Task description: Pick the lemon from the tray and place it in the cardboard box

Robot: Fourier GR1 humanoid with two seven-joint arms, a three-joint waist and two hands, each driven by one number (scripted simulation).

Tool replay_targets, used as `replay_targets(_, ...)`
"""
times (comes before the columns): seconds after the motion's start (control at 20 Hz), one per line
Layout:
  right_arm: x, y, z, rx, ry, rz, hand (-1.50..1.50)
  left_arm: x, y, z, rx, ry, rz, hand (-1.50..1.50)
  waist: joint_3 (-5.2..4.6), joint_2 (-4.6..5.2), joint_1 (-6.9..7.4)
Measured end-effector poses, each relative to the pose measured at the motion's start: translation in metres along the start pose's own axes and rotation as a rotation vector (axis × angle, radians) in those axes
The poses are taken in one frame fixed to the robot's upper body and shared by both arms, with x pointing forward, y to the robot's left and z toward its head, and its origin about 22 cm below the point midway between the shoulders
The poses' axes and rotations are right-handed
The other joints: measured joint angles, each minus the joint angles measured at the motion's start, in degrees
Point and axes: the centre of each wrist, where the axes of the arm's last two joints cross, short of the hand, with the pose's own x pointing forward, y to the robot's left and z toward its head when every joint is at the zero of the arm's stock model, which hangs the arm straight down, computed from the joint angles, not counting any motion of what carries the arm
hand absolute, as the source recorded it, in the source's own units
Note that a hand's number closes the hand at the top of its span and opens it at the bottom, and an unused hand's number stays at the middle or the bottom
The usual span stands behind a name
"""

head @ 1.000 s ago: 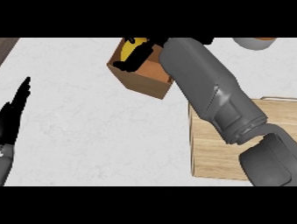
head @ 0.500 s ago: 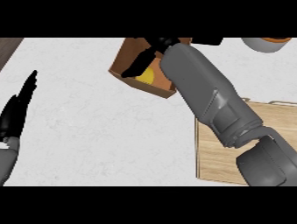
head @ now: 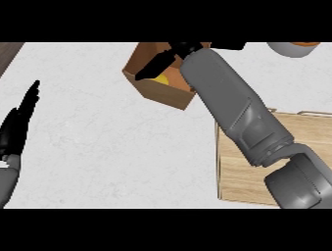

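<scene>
Lemon (head: 161, 78) is lying inside the cardboard box (head: 161, 90) at the upper middle of the frame, with the right hand (head: 170, 56) hanging over it, fingers straightened and released. At the left edge, the left hand (head: 16, 127) is resting with fingers straight, and the wooden tray (head: 233, 171) is sitting at the lower right.

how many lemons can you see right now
1: the lemon shows as a yellow patch inside the cardboard box, just under the right hand. The forearm hides part of the box, so another could be hidden.
</scene>
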Motion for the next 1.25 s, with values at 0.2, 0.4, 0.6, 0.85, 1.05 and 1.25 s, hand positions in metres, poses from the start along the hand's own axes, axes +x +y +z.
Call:
replay_targets(0.2,-0.004,-0.021,0.001,-0.080,-0.011,-0.102,-1.50,-0.002,0.003,0.002,0.008,0.007,0.003,0.00,0.02,-0.15,-0.57)
replay_targets(0.4,-0.018,-0.056,0.011,-0.120,-0.018,-0.176,-1.50,-0.005,0.007,0.005,0.013,0.011,0.003,0.00,0.03,-0.21,-1.06)
replay_targets(0.6,-0.032,-0.096,0.025,-0.161,-0.004,-0.211,-1.50,-0.008,0.007,0.006,0.018,0.014,0.003,0.00,0.04,-0.12,-1.39)
replay_targets(0.85,-0.053,-0.149,0.054,-0.214,0.029,-0.209,-1.50,-0.009,0.005,0.007,0.020,0.012,0.008,0.00,0.08,0.07,-1.24)
replay_targets(1.05,-0.072,-0.185,0.084,-0.225,0.034,-0.187,-1.50,-0.006,0.004,0.007,0.024,0.006,0.005,0.00,0.16,0.29,-1.05)
replay_targets(1.25,-0.081,-0.217,0.109,-0.198,0.046,-0.157,-1.50,-0.004,0.006,0.005,0.021,0.001,0.010,0.00,0.20,0.54,-0.78)
